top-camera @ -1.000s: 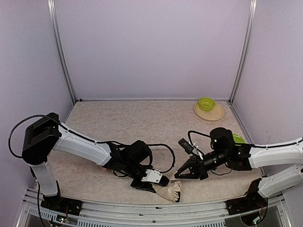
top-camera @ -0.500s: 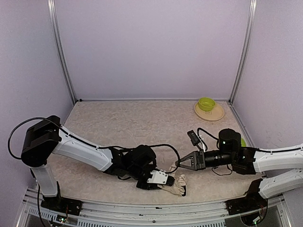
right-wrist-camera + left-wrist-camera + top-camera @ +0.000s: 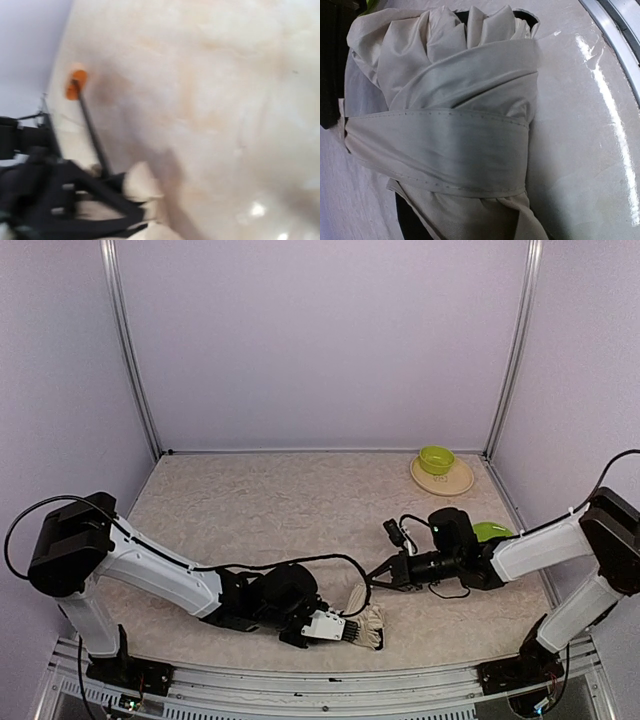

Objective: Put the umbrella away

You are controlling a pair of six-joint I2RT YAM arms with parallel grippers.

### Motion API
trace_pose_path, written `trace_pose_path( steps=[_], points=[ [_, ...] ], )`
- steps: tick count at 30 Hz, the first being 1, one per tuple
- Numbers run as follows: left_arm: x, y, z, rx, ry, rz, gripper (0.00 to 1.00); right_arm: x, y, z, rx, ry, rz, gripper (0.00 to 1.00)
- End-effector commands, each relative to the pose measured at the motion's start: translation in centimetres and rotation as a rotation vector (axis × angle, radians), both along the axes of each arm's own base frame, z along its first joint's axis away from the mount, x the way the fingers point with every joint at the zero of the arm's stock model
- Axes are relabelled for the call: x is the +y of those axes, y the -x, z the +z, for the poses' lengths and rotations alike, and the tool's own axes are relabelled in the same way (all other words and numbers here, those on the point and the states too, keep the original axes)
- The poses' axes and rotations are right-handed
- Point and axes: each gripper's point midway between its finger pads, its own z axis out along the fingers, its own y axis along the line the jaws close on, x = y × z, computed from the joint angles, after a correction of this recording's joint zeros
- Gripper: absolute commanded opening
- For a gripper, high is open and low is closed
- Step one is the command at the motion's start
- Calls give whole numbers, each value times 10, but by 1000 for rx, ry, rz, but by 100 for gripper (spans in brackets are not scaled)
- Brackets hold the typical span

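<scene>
Along the near edge of the table [image 3: 260,500], the left arm lies stretched low, and the left gripper [image 3: 347,628] grasps the umbrella [image 3: 372,626], a folded cream bundle lying on the table. The wrist view shows a strap [image 3: 435,145] wound around its pleats. Just above it, the right gripper [image 3: 373,581] is clenched, tips right beside the bundle; I cannot tell whether it pinches any fabric. Behind the right arm a green dish [image 3: 492,531] is partly hidden. At the back right corner, well apart, a yellow plate [image 3: 462,483] holds a green bowl [image 3: 436,458]; I cannot see anything inside it.
</scene>
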Motion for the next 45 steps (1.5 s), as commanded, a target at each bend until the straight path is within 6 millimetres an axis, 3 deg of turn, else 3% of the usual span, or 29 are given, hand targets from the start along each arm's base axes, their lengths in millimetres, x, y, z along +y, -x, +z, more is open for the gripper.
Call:
trace_pose_path(
  steps=[1,5,7,9,12,14,17,24,26,27,28,33,37,39,40,45],
  points=[
    [45,63,-56,117,-247,-200,0,-11,-71,-6,-243,104,-228,0],
    [45,48,-55,113,-236,-110,1,2,-41,-49,-221,227,-125,0],
    [46,41,-51,94,-234,-74,22,-1,-35,-60,-196,229,-125,0],
    [46,36,-45,87,-229,-43,34,-9,-31,-68,-186,249,-135,0],
    [46,25,-35,55,-212,25,38,-13,-29,-71,-202,267,-134,0],
    [46,19,-30,26,-198,64,48,-12,-28,-70,-224,261,-115,0],
    [44,11,-23,-2,-166,109,61,-5,-25,-70,-241,261,-69,0],
    [33,-6,-7,22,-80,189,74,15,-14,-68,-271,230,15,0],
    [31,-8,4,62,-51,221,82,15,-14,-69,-266,230,12,0],
    [30,-6,11,83,-35,224,96,14,-13,-70,-264,230,11,0],
    [29,-2,19,101,-20,218,98,14,-13,-69,-265,229,10,0],
    [28,16,56,82,40,194,99,14,-14,-68,-273,230,15,0],
    [-4,29,106,138,117,117,99,15,-16,-68,-285,240,20,0],
    [-20,33,119,168,138,76,99,16,-17,-66,-292,241,22,0],
    [-25,33,117,181,130,56,99,17,-17,-66,-294,241,24,0],
    [-30,-2,65,236,27,108,97,15,-17,-65,-297,244,20,0]
  ],
)
